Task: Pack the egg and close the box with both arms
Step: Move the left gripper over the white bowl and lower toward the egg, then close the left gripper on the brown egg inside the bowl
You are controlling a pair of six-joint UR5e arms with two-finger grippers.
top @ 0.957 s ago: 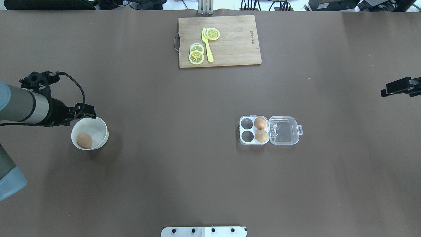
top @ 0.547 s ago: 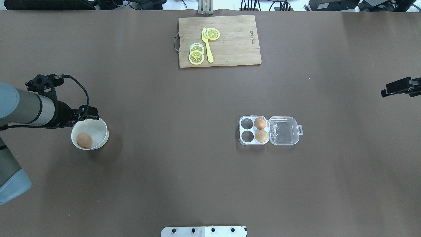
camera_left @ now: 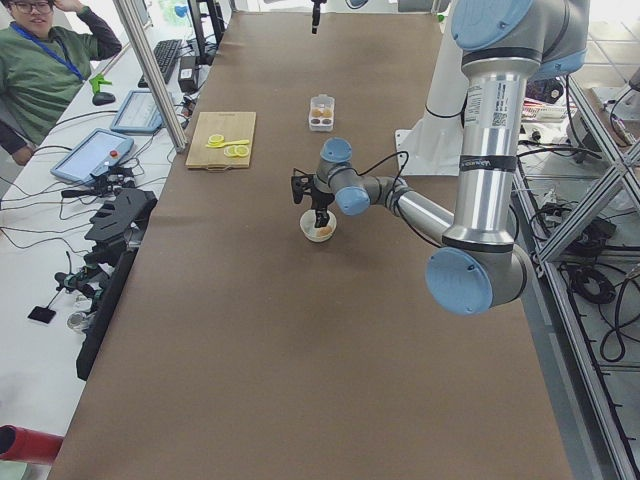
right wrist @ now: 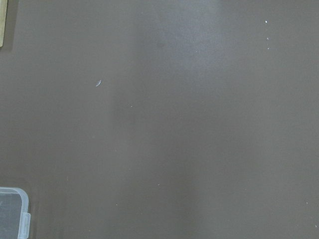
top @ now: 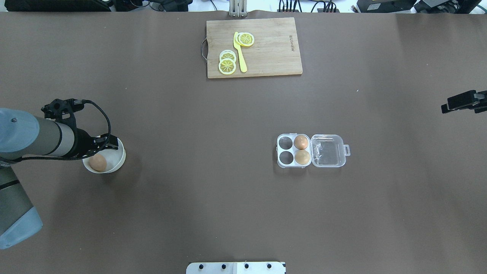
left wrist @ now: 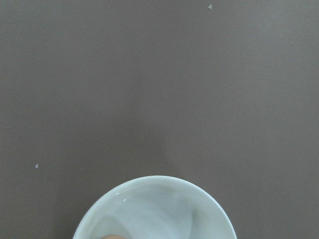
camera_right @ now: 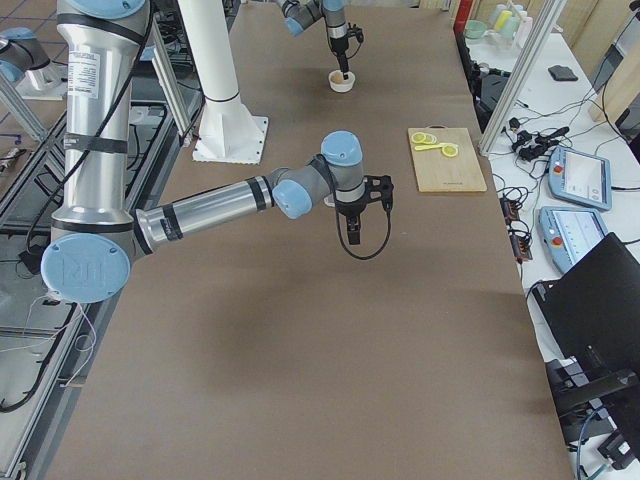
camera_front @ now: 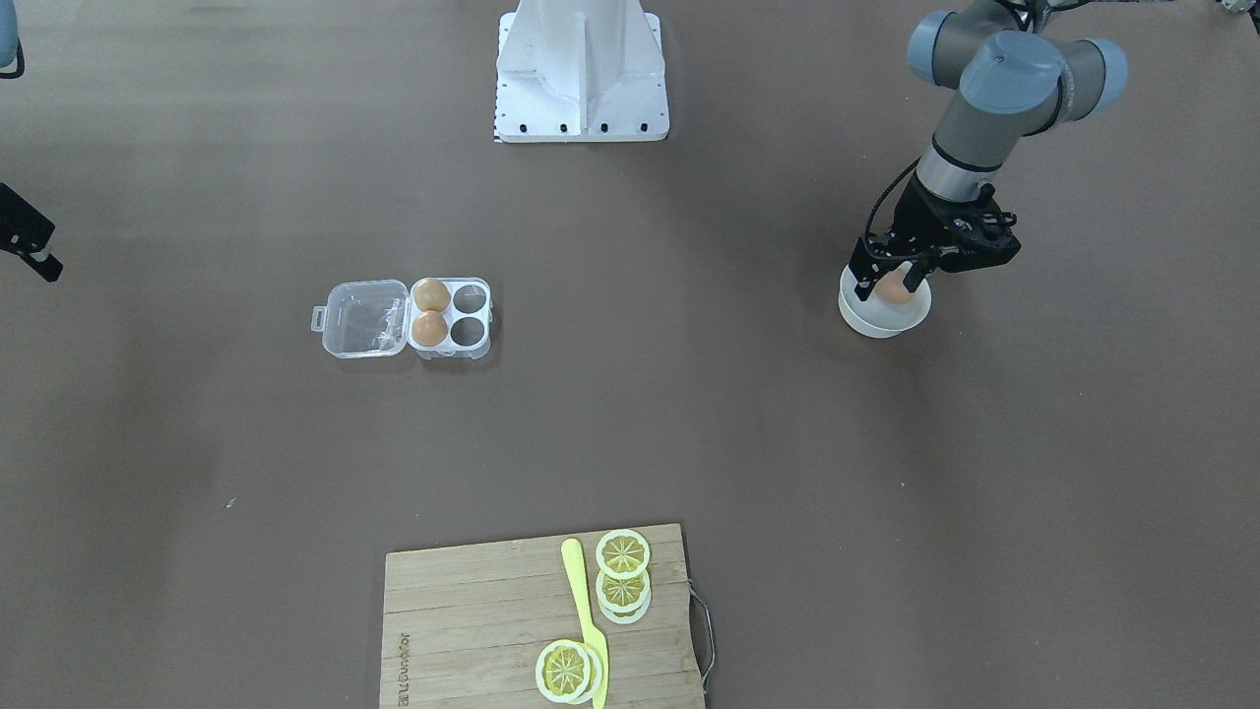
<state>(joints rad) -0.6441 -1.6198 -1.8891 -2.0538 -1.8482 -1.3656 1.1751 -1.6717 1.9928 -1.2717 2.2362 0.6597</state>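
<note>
Left arm: the black two-finger left gripper [camera_front: 892,282] hangs over the white round ceramic bowl [top: 120,159] at the table's left end. Its fingers are spread apart, one on each side of the small light-brown egg [top: 98,162] that lies in the bowl. Contact with the egg cannot be confirmed.

Right arm: the black right gripper [top: 449,105] is above bare table at the right edge. Its finger spacing cannot be determined.

The clear plastic four-cup egg box [top: 293,150] sits mid-table with its hinged lid [top: 329,151] laid open. Two eggs occupy the cups beside the hinge.
</note>
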